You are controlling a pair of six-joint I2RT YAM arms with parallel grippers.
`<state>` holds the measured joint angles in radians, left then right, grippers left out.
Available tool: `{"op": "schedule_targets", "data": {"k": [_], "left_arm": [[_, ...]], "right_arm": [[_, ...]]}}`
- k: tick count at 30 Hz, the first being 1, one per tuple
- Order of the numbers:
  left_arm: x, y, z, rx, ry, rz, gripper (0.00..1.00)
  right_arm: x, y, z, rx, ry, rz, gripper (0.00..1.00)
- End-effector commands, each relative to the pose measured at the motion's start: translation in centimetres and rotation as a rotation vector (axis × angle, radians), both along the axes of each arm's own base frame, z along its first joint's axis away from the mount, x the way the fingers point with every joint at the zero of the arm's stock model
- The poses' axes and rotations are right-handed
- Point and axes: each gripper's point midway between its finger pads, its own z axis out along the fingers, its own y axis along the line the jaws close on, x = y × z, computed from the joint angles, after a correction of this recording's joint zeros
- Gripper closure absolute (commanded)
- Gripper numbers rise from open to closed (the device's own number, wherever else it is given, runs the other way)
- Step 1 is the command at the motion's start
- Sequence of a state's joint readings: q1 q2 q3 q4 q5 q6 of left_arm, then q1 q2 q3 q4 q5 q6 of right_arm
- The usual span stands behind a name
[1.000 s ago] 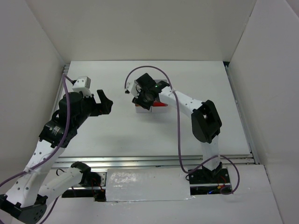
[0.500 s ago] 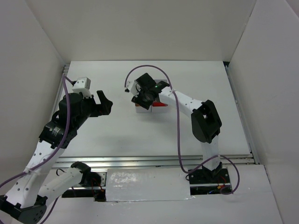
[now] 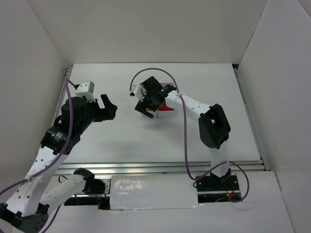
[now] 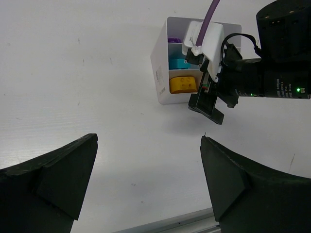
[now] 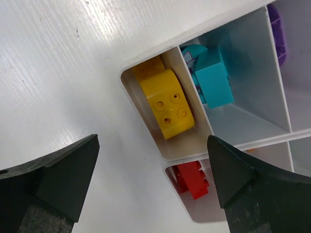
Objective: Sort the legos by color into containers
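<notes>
The containers [image 5: 130,92] are a white block of open compartments lying right under my right gripper [image 5: 152,141], which is open and empty. In the right wrist view one compartment holds a yellow brick [image 5: 165,102], its neighbour a teal brick [image 5: 214,77], another a purple piece [image 5: 277,29], and a red brick [image 5: 192,179] sits in the nearest. From above, the right gripper [image 3: 147,110] hides most of the block and only the red brick [image 3: 166,109] and a sliver of the yellow one show. My left gripper [image 3: 109,108] hovers open and empty to the block's left. No legos show on the table.
The left wrist view has the containers [image 4: 159,73] ahead, with the right gripper [image 4: 209,104] over them. White walls enclose the table on the left, back and right. A metal rail [image 3: 160,167] runs along the near edge.
My right gripper's jaws have spread wide open above the containers. The left arm has hardly moved.
</notes>
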<state>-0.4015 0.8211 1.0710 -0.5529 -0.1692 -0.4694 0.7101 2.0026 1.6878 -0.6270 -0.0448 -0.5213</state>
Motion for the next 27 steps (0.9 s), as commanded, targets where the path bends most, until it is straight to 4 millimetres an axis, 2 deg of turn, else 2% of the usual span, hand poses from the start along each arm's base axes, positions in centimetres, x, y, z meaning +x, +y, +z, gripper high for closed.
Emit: {"op": "schedule_targets", "data": {"k": [1, 4, 7, 8, 9, 10, 11, 12, 13, 14, 15, 16, 17, 18, 19, 20, 21, 23, 25, 27], "left_arm": [[0.2, 0.0, 0.7, -0.002, -0.044, -0.010, 0.01], [0.2, 0.0, 0.7, -0.006, -0.046, -0.010, 0.01], [0.2, 0.1, 1.0, -0.007, -0.049, -0.003, 0.00], [0.3, 0.3, 1.0, -0.001, -0.050, 0.012, 0.01], [0.3, 0.5, 1.3, -0.001, -0.053, 0.019, 0.00], [0.4, 0.6, 1.4, 0.002, -0.053, 0.028, 0.00], [0.6, 0.7, 1.4, 0.007, -0.048, 0.035, 0.01], [0.9, 0.9, 2.1, 0.006, -0.061, 0.053, 0.00], [1.1, 1.1, 2.3, 0.008, -0.058, 0.068, 0.00], [1.5, 1.3, 1.8, 0.025, -0.021, 0.088, 0.00], [2.0, 2.2, 2.9, 0.029, -0.031, 0.140, 0.00], [2.4, 2.6, 2.9, 0.030, -0.009, 0.170, 0.00], [3.1, 2.9, 1.7, 0.064, 0.058, 0.194, 0.00], [3.6, 3.7, 3.1, 0.057, 0.048, 0.236, 0.01], [4.1, 4.3, 3.1, 0.066, 0.067, 0.266, 0.00], [4.9, 4.7, 2.1, 0.089, 0.115, 0.290, 0.01], [5.5, 5.9, 3.2, 0.082, 0.102, 0.333, 0.00], [6.5, 8.0, 3.7, 0.097, 0.118, 0.405, 0.00], [6.9, 9.8, 4.0, 0.129, 0.127, 0.480, 0.01], [6.6, 10.9, 4.8, 0.151, 0.122, 0.530, 0.00]], "right_arm": [[-0.3, 0.8, 0.6, 0.046, -0.006, 0.015, 0.01], [-0.4, 0.9, 2.1, 0.079, -0.025, 0.008, 0.05], [-0.7, 0.9, 4.7, 0.154, -0.036, -0.053, 0.12], [-0.7, 0.9, 7.1, 0.213, -0.073, -0.068, 0.11], [-1.1, 0.8, 7.7, 0.241, -0.078, -0.089, 0.05], [-1.5, 0.3, 10.7, 0.322, -0.113, -0.148, 0.00], [-1.0, 0.3, 12.9, 0.395, -0.164, -0.194, 0.00], [-1.3, -0.3, 13.3, 0.432, -0.169, -0.250, 0.00], [-1.9, -1.4, 16.6, 0.524, -0.205, -0.326, 0.00], [-1.1, -3.0, 18.4, 0.565, -0.276, -0.438, 0.00], [-0.8, -4.6, 19.4, 0.598, -0.305, -0.556, 0.00], [-1.0, -6.3, 21.3, 0.704, -0.293, -0.722, 0.00], [-0.9, -9.8, 20.9, 0.654, -0.293, -0.862, 0.00], [-1.1, -11.1, 22.1, 0.686, -0.271, -0.930, 0.00], [-2.4, -13.2, 21.5, 0.683, -0.193, -1.033, 0.00], [-2.4, -15.4, 21.8, 0.695, -0.174, -1.089, 0.00], [-3.1, -16.7, 21.5, 0.685, -0.174, -1.131, 0.00], [-6.7, -21.2, 24.2, 0.724, -0.283, -1.209, 0.00], [-9.1, -23.7, 24.5, 0.712, -0.314, -1.261, 0.00], [-12.1, -26.2, 26.8, 0.776, -0.359, -1.303, 0.00]]}}
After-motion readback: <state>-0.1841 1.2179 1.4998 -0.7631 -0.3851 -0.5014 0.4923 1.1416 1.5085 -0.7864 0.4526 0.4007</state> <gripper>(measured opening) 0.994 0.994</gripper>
